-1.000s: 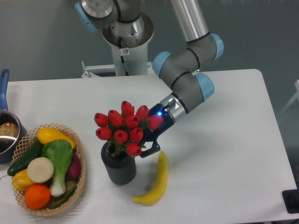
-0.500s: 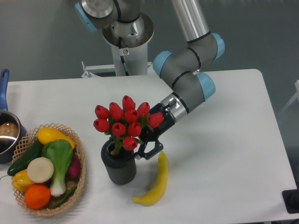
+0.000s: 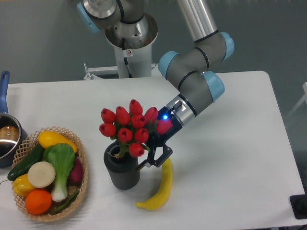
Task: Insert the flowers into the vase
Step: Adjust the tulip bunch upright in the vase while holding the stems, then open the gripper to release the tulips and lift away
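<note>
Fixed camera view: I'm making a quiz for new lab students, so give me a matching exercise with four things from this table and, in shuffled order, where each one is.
Things:
1. flowers
2. banana
3. wicker basket
4. pot

Places:
A. at the table's left edge, partly cut off
B. lying on the table, right of the vase
C. left of the vase, full of vegetables and fruit
D. stems in the vase's mouth, next to the end effector

Pairs: 1-D, 2-B, 3-C, 4-A
</note>
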You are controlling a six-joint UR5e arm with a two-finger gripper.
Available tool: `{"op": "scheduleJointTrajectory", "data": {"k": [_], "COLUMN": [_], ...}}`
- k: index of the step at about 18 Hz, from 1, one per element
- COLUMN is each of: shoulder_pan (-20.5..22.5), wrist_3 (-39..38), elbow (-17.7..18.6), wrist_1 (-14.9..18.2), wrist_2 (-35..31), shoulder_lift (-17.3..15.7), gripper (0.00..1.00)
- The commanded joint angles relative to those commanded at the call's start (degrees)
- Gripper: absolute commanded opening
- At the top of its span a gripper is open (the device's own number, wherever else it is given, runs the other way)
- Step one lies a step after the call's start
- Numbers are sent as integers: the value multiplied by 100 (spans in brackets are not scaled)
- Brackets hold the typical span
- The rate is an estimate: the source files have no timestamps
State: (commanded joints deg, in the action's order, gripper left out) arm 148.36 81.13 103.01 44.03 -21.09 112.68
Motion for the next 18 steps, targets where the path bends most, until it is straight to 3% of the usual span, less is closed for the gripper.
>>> {"op": "scheduleJointTrajectory", "data": {"k": [9,18], "shoulder_pan": [-53,-35], "wrist_3": [-106,-395], "elbow": [492,563], "wrist_1": [0,0], "wrist_2": [-571,-1099], "shoulder_lift": [-369,-554], "gripper": [100,100]}}
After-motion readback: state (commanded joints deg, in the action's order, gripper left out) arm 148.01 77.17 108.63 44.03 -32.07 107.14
